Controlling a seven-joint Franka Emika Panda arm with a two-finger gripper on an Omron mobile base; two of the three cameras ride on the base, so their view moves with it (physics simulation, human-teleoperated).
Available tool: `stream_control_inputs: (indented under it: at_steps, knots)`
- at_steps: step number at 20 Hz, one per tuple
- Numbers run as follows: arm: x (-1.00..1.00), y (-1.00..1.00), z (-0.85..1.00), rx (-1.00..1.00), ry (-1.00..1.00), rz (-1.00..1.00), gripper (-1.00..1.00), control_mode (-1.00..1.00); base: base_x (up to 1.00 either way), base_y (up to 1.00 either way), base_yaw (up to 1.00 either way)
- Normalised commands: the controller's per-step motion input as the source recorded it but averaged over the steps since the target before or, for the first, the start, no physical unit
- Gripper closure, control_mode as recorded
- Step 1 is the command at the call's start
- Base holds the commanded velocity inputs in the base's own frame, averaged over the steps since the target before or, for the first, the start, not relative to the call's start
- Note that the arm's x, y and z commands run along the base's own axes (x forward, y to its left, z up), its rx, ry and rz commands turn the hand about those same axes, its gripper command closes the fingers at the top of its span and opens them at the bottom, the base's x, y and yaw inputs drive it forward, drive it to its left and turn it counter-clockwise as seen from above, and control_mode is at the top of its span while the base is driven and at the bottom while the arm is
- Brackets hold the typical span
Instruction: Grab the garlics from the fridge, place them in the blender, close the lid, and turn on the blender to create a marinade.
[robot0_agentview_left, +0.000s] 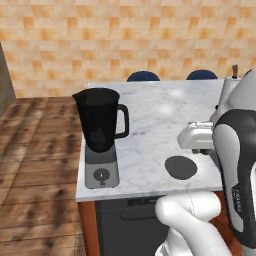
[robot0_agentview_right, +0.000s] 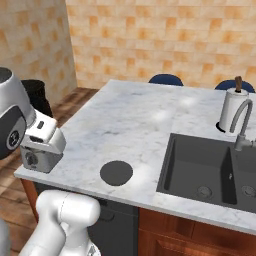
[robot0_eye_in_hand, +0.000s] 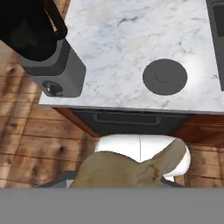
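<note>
The hand was clamped on a pale tan garlic, held above the near edge of the marble table. On the table, the flat dark lid lay near that edge, well apart from the blender. The blender stood uncovered at the table's left corner, handle toward the lid. A sink lay beyond the lid, away from the blender.

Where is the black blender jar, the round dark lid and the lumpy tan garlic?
Black tapered blender jar (robot0_agentview_left: 100, 120), left base view, middle of its wall.
Flat round dark grey lid (robot0_eye_in_hand: 165, 77), hand view, its centre.
Lumpy tan garlic bulb (robot0_eye_in_hand: 127, 170), hand view, its middle.
</note>
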Motion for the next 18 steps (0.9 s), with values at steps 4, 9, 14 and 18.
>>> stream_control_inputs:
  at_steps: [4, 9, 14, 18]
  knots:
    - [0.00, 0.29, 0.99, 0.00, -0.27, 0.20, 1.00, -1.00, 0.00, 0.00, 0.00]
    - [0.37, 0.53, 0.64, -0.01, -0.01, 0.17, 1.00, -1.00, 0.00, 0.00, 0.00]
    - [0.52, 0.58, 0.37, -0.05, 0.00, 0.12, 1.00, -1.00, 0.00, 0.00, 0.00]
    - [0.68, 0.74, 0.00, -0.07, 0.11, 0.09, 1.00, -1.00, 0.00, 0.00, 0.00]
